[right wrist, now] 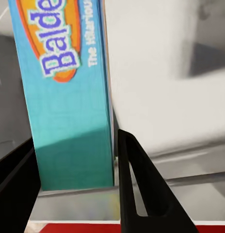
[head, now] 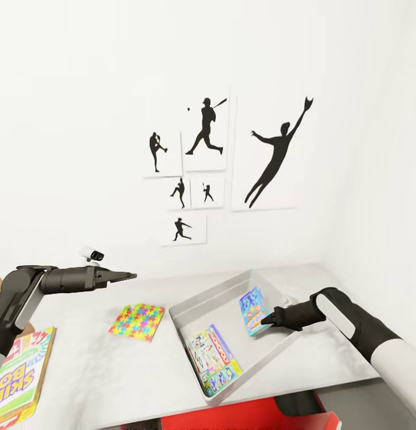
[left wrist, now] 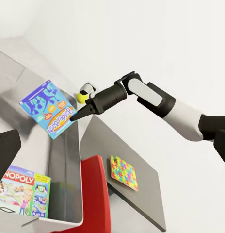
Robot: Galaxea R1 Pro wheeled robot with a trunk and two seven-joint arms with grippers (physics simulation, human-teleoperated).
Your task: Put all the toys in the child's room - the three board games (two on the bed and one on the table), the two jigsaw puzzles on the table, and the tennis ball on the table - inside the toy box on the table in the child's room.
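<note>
The right gripper [head: 269,321] is pinching the small blue board game [head: 253,310] by its edge over the toy box [head: 190,308], beside the Monopoly box [head: 213,359] inside; it should lower before letting go.

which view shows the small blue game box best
The left wrist view: the small blue board game shows its whole printed face, held over the toy box at the right gripper. The head view shows it smaller and tilted. The right wrist view shows a close, cropped part of it between the fingers.
</note>
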